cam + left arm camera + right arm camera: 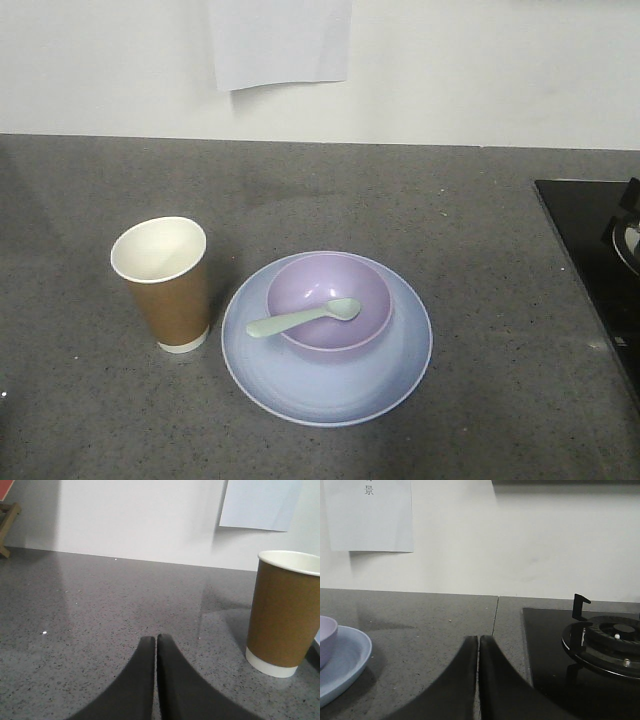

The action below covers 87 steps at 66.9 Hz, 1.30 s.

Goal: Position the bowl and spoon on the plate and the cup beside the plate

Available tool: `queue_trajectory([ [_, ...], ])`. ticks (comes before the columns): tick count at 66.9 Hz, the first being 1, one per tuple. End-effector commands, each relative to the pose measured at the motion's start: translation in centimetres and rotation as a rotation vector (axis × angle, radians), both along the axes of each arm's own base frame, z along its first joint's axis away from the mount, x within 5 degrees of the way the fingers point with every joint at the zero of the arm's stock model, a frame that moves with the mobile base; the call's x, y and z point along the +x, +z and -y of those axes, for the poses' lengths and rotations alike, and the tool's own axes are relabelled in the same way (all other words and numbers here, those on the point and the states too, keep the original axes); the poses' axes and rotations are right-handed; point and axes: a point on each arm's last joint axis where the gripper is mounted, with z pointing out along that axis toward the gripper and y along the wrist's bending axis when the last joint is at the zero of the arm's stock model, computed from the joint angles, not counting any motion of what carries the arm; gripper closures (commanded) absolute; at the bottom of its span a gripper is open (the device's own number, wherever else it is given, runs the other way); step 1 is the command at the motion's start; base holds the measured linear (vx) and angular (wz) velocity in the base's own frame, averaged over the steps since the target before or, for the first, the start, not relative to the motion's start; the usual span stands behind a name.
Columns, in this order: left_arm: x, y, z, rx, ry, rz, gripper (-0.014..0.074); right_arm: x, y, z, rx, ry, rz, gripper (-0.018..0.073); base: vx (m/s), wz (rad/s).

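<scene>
Left end effector [156, 642]: fingers pressed together, holding nothing; cup [285, 612] upright just ahead to its right. Right end effector [478, 642]: likewise closed, empty; plate [342, 662] carrying bowl [328, 302] and spoon [303, 317] ahead-left, stove [600, 645] ahead-right, bare table [435, 630] between.

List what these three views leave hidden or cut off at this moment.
- Plate centre: front view, covered by the bowl.
- Cup: left wrist view, right side cut by the frame edge; plate and bowl barely show there.
- Bowl and plate: right wrist view, mostly cut by the left edge; spoon unseen.
- Stove: cut by the right edge in front and right wrist views.
- Paper text: cropped at top.
</scene>
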Motion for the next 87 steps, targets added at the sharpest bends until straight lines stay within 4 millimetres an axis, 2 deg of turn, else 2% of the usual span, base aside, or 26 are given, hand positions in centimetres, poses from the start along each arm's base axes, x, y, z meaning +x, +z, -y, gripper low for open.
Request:
queue_trajectory([
  [1,0.02,-0.11,0.09,-0.015,-0.009,0.064,0.0603,-0.1,0.52,0.02,-0.003,-0.004,0.083,0.0561,0.0,0.0],
  [87,0.02,-0.11,0.09,-0.015,-0.009,0.064,0.0603,-0.1,0.5,0.02,-0.003,-0.004,0.081,0.0561,0.0,0.0],
])
